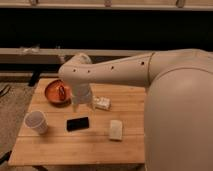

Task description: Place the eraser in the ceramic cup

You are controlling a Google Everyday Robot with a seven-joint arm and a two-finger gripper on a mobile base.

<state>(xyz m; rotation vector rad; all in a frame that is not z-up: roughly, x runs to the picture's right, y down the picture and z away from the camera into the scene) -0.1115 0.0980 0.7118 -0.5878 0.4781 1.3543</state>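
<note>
The eraser (77, 123), a flat black block, lies on the wooden table (60, 145) near its middle. The ceramic cup (36, 121), plain white, stands upright at the table's left side, to the left of the eraser and apart from it. My gripper (82, 104) hangs from the white arm well above the table, behind the eraser and slightly to its right. It holds nothing that I can see.
A shallow orange-brown dish (57, 92) with something red in it sits at the back left. A small white printed box (102, 103) lies right of the gripper. A pale cream block (116, 129) lies right of the eraser. My arm covers the table's right side.
</note>
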